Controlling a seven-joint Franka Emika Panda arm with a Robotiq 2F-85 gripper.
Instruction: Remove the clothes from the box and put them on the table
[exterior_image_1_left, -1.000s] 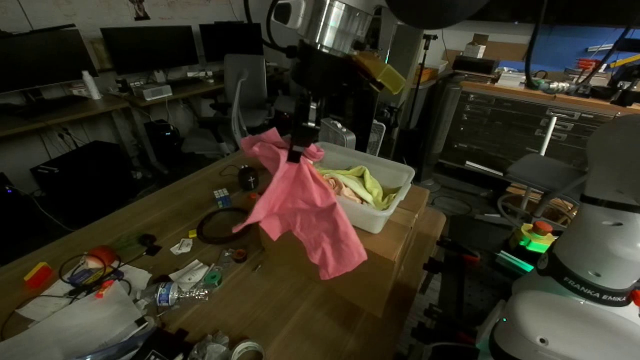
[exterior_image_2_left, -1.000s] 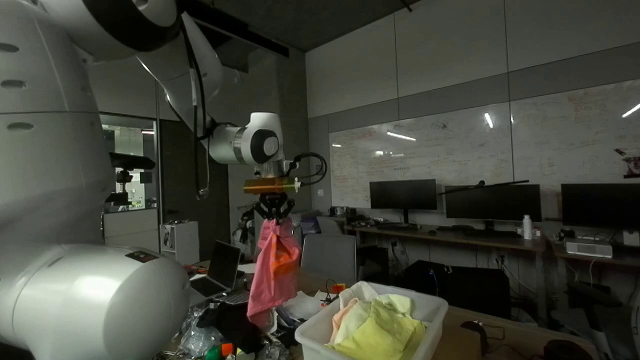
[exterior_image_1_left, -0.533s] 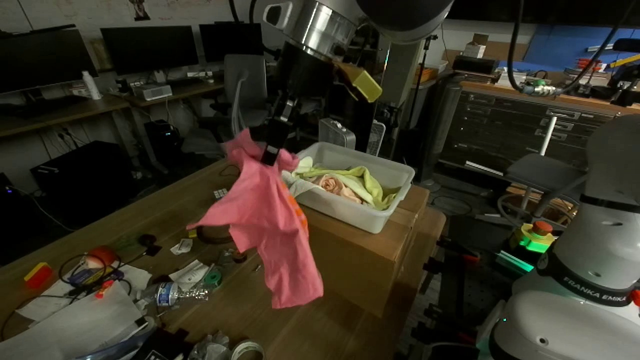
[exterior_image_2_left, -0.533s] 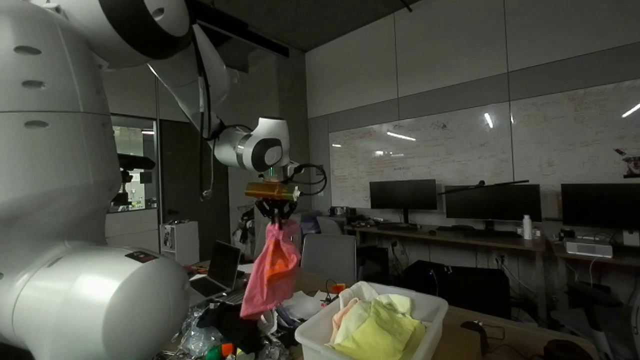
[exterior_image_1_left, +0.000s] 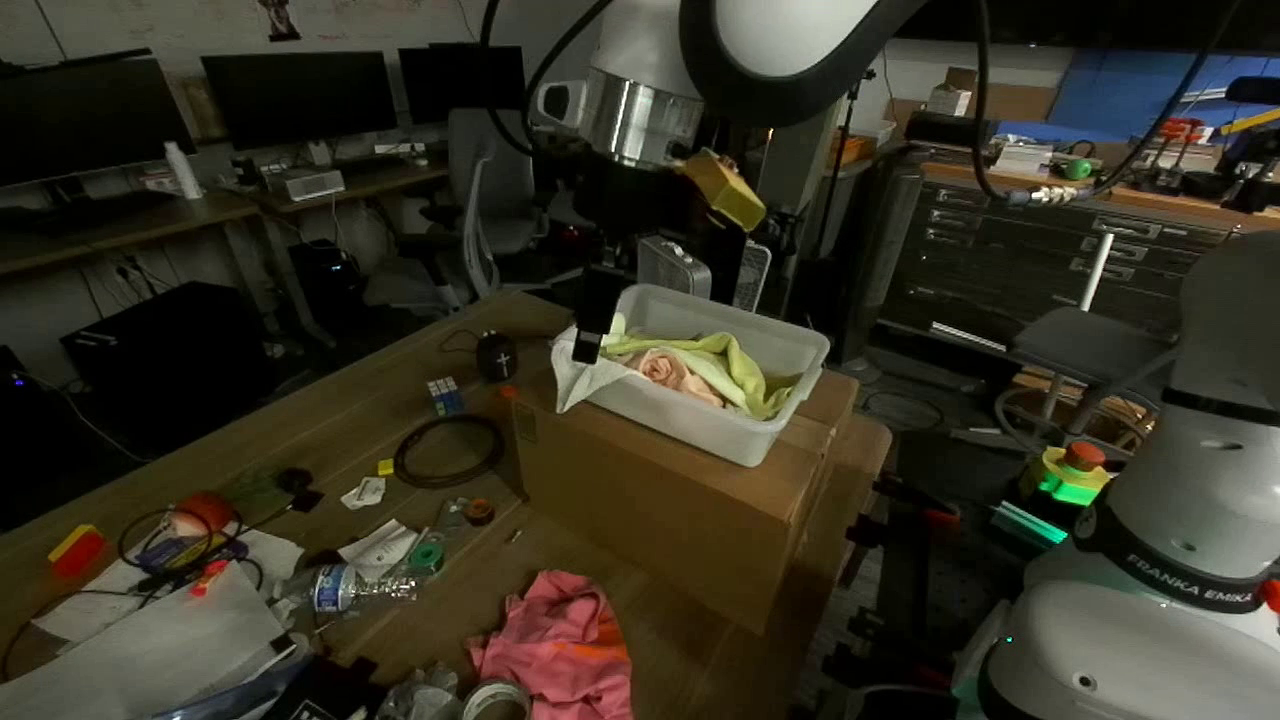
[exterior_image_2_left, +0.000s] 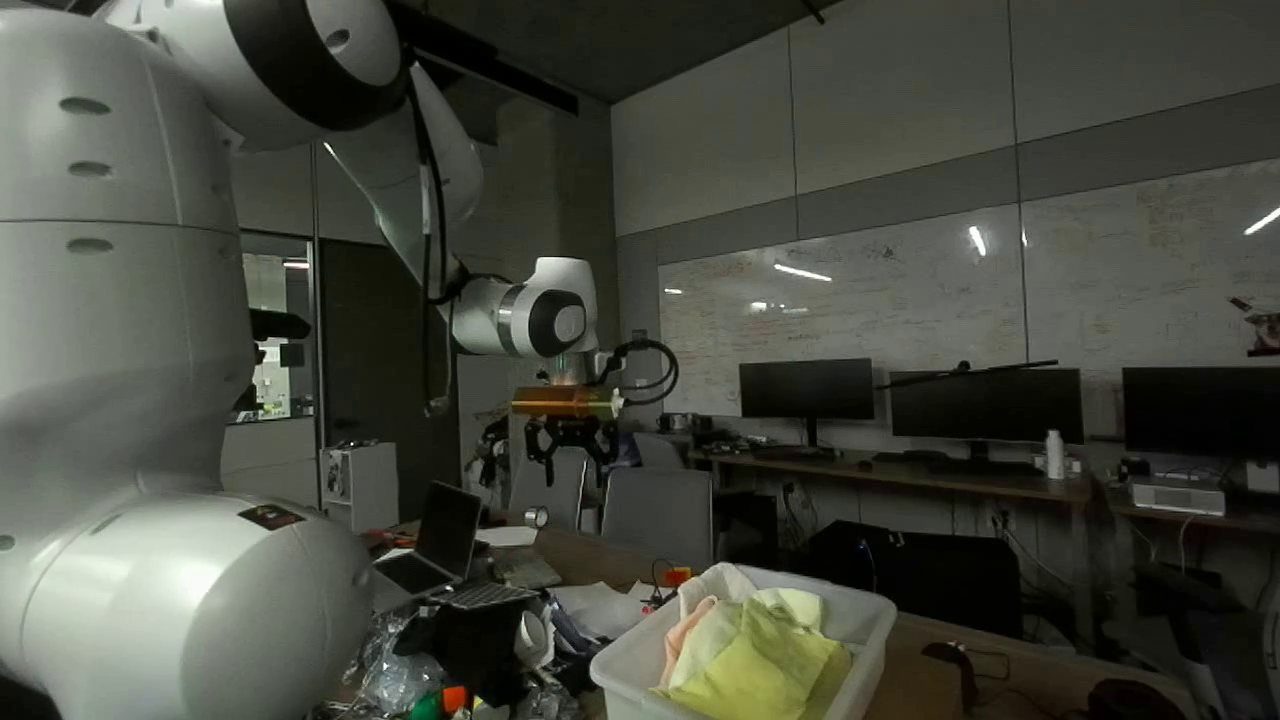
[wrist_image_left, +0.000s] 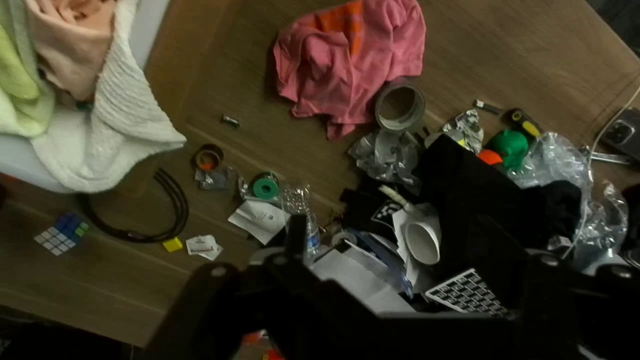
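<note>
In an exterior view my gripper (exterior_image_2_left: 576, 470) hangs in the air with its two fingers apart and nothing between them. A crumpled pink cloth (exterior_image_1_left: 560, 650) with an orange patch lies on the wooden table; the wrist view also shows this pink cloth (wrist_image_left: 345, 65). The whitish plastic box (exterior_image_1_left: 700, 430) holds a yellow-green cloth (exterior_image_1_left: 735, 370), a peach cloth (exterior_image_1_left: 665, 372) and a white cloth (wrist_image_left: 125, 120) draped over its edge. In an exterior view the yellow cloth (exterior_image_2_left: 755, 660) covers much of the box's contents.
The box rests on a cardboard carton (exterior_image_1_left: 650, 500). Around the table lie a plastic bottle (exterior_image_1_left: 340, 588), a cable ring (exterior_image_1_left: 450, 452), a puzzle cube (exterior_image_1_left: 444, 396), a tape roll (wrist_image_left: 400, 106), papers and a laptop (exterior_image_2_left: 448, 530).
The pink cloth was hanging from the gripper; it has been let go and now lies on the table. The fingers have spread and the arm has shifted.
</note>
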